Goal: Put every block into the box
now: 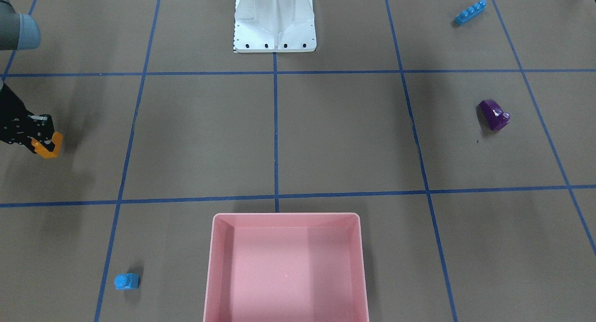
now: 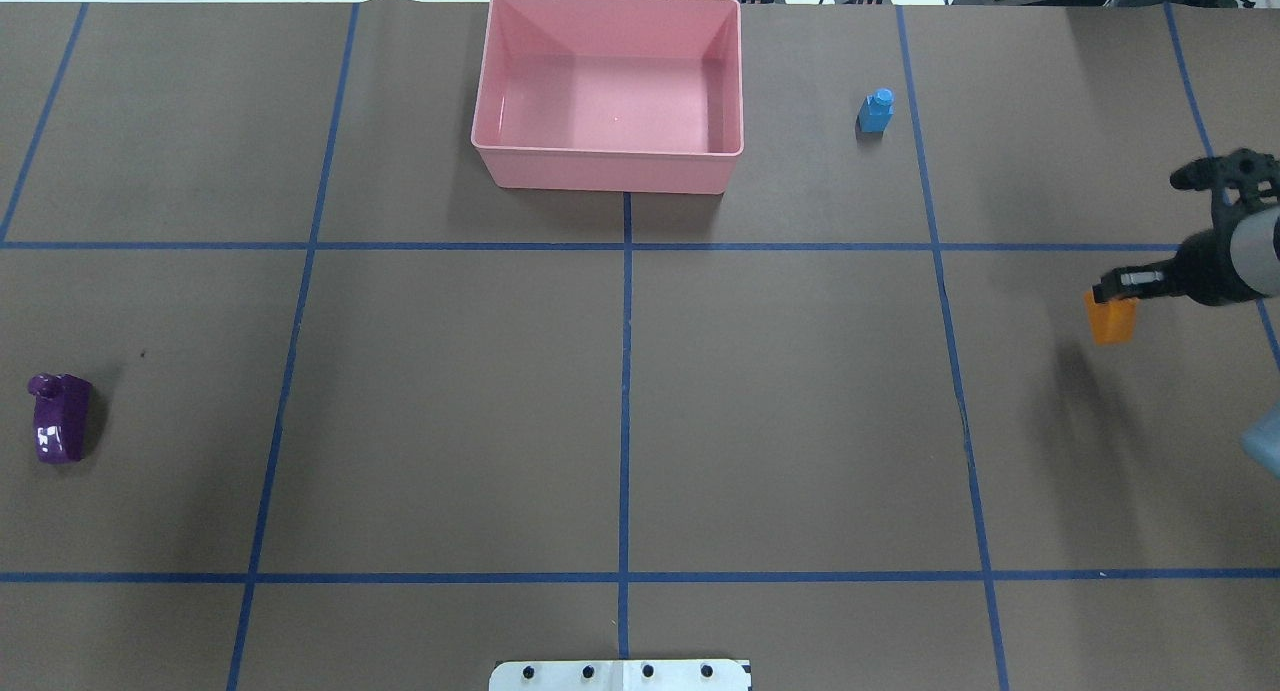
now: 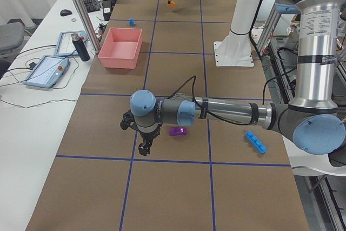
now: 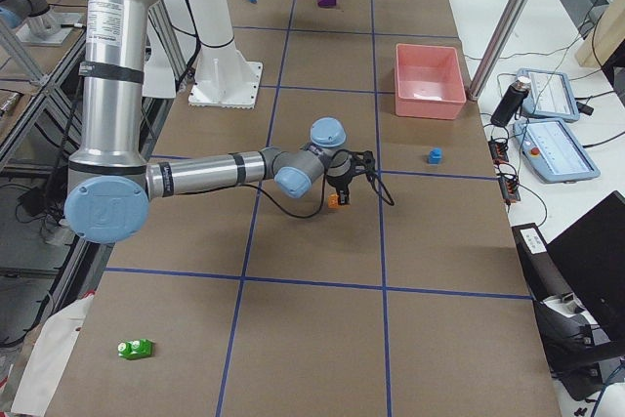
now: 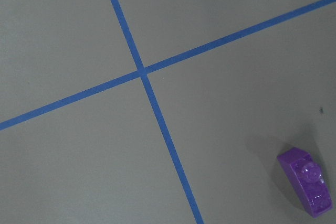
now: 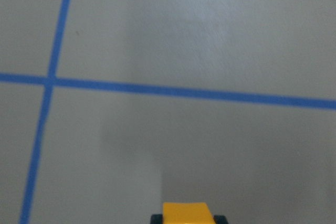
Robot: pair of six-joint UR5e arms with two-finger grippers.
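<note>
My right gripper [image 2: 1118, 291] is shut on the orange block [image 2: 1110, 321], held a little above the table at the right edge; the block also shows at the bottom of the right wrist view [image 6: 186, 212]. The pink box [image 2: 600, 166] stands empty at the far middle. The small blue block [image 2: 876, 111] stands right of it. The purple block [image 2: 58, 418] lies at the far left. The long blue block [image 1: 470, 12] lies near the robot's side. The green block [image 4: 135, 348] lies far off on the right end. My left gripper [image 3: 145, 147] hovers beside the purple block [image 3: 179, 131]; I cannot tell its state.
The white robot base [image 1: 274, 21] stands at the near middle of the table. Blue tape lines [image 2: 626, 371] divide the brown surface into squares. Tablets and a bottle [image 3: 80, 47] sit on the side bench beyond the box.
</note>
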